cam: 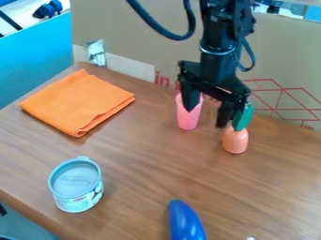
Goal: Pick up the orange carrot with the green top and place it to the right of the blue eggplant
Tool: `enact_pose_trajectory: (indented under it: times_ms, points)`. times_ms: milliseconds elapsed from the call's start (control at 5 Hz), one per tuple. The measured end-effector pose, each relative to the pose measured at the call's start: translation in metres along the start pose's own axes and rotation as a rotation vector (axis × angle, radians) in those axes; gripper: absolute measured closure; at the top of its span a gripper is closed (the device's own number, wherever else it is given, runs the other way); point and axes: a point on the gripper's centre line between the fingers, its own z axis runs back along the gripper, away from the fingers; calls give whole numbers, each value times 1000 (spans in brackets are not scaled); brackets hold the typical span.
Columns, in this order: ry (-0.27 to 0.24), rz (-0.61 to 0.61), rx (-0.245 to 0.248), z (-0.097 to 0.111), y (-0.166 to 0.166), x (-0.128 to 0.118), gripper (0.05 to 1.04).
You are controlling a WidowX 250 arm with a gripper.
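Pink cup (188, 121) partly behind one side of parted jaws.

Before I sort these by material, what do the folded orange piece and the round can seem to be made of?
The folded orange piece looks like matte fabric, from its soft, layered folds. The round can looks like satin metal, or perhaps plastic: its rim is smooth and faintly shiny.
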Motion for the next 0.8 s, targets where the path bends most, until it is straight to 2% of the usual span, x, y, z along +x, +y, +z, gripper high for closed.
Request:
enact_pose_trajectory:
  times_ms: [200, 400, 800]
  points:
    - [5, -28, -20, -2, -9, 6, 82]
    - [38, -35, -41, -14, -15, 13, 82]
    - [32, -55, -69, -25, -17, 27, 82]
